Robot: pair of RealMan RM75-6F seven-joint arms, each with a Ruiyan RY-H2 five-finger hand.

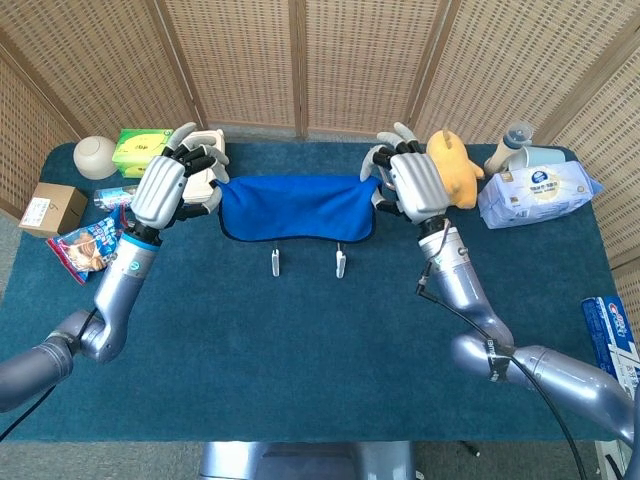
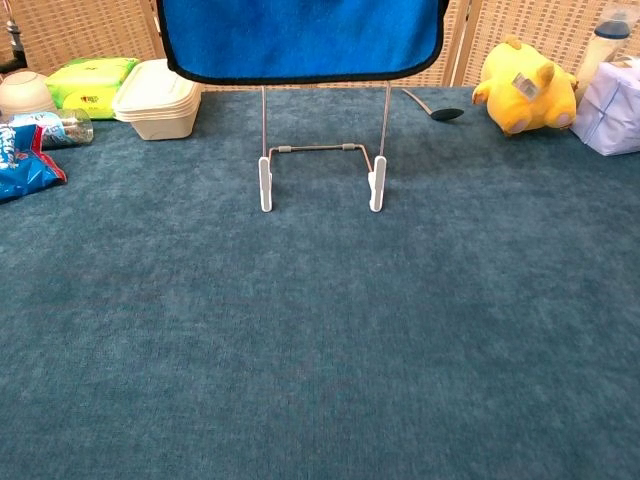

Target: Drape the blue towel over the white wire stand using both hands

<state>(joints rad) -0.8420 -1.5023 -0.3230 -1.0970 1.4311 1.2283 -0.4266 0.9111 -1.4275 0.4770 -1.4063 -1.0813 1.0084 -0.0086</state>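
Left hand (image 1: 172, 188) pinches the towel's (image 1: 296, 207) 9 o'clock edge, right hand (image 1: 408, 180) grips the 3 o'clock edge, other fingers spread. So the towel's stretched flat and hanging over the top of the wire stand (image 2: 320, 165), whose feet sit on the table (image 2: 320, 340). Yellow plush (image 2: 520, 87) sits at 2 o'clock.

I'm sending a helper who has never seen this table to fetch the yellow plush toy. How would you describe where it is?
Start at the blue towel hanging on the white wire stand mid-table, then look along the far edge toward the right hand. The yellow plush toy sits just beyond that hand, beside the pale blue tissue pack. It is the only soft, bright yellow, animal-shaped thing there.
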